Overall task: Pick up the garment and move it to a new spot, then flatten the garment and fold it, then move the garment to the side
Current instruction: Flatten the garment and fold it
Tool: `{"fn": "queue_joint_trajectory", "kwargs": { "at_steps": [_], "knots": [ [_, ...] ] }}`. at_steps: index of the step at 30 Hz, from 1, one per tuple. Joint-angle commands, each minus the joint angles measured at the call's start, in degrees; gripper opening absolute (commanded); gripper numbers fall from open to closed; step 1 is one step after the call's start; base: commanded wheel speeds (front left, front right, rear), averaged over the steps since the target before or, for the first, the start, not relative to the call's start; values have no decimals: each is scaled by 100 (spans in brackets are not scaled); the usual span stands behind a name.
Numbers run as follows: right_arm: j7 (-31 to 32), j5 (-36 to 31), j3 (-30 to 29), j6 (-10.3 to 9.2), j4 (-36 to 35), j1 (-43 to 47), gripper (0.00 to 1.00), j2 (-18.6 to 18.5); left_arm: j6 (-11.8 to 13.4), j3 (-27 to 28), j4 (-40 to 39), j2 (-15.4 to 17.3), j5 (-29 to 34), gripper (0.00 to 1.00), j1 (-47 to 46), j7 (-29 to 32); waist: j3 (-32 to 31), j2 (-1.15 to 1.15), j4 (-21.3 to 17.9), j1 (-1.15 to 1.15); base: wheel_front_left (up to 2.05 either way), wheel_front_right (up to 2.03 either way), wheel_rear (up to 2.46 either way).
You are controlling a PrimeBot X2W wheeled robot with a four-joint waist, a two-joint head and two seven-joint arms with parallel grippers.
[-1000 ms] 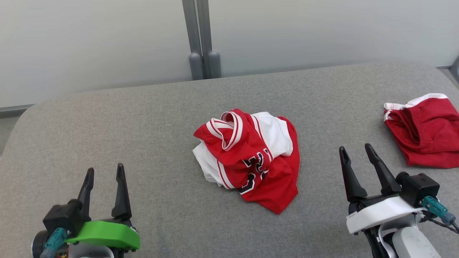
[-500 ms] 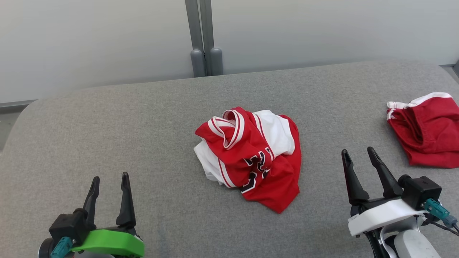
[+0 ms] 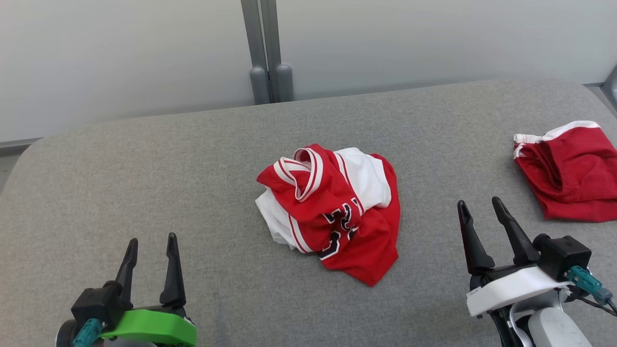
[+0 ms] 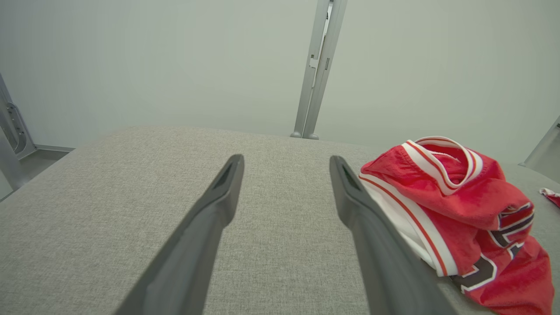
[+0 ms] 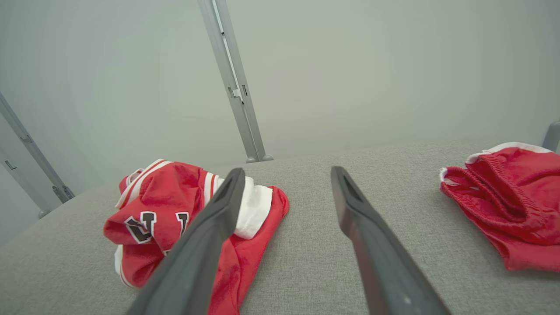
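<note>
The garment (image 3: 332, 207) is a red and white jersey with dark lettering, lying crumpled in a heap at the middle of the grey padded table (image 3: 144, 168). My left gripper (image 3: 152, 239) is open near the front edge, well to the left of the heap and apart from it. The right gripper (image 3: 479, 202) is open too, right of the heap, with nothing between its fingers. In the left wrist view the garment (image 4: 459, 205) lies right of the open gripper (image 4: 286, 161). From the right wrist, the garment (image 5: 162, 210) sits left of the open gripper (image 5: 287, 171).
A second red cloth with a white waistband (image 3: 571, 173) lies bunched at the table's right edge, and appears as the red cloth (image 5: 512, 197) from the right wrist. A grey metal post (image 3: 265, 53) stands behind the table against a pale wall.
The left gripper has drawn back a little toward the near edge. The head camera has shifted slightly. The garment and the right gripper have stayed where they were.
</note>
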Motion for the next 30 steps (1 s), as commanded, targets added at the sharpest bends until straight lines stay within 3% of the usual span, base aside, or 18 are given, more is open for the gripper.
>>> {"fn": "queue_joint_trajectory", "kwargs": {
  "at_steps": [1, 10, 17, 30],
  "knots": [
    [-15, -5, 10, 1, 19, -41, 100, -14, -36, 32, 9, -22, 55, 100, -71, -18, 5, 0, -10, 0, 0, 0, 0],
    [-15, -20, 20, 2, 32, -89, 100, 11, -159, 107, 74, -106, 205, 100, -139, -18, 15, 0, -66, 0, 0, 0, 0],
    [-15, -19, 7, 2, 18, -154, 100, 10, -375, -229, 89, -178, 308, 100, -620, 105, 86, 0, -96, 0, 0, 0, 0],
    [-15, -20, 21, 1, -50, -452, 100, 123, -775, -1107, 409, -530, -154, 100, -2387, 2297, 600, 0, -610, 0, 0, 0, 0]
  ]
}}
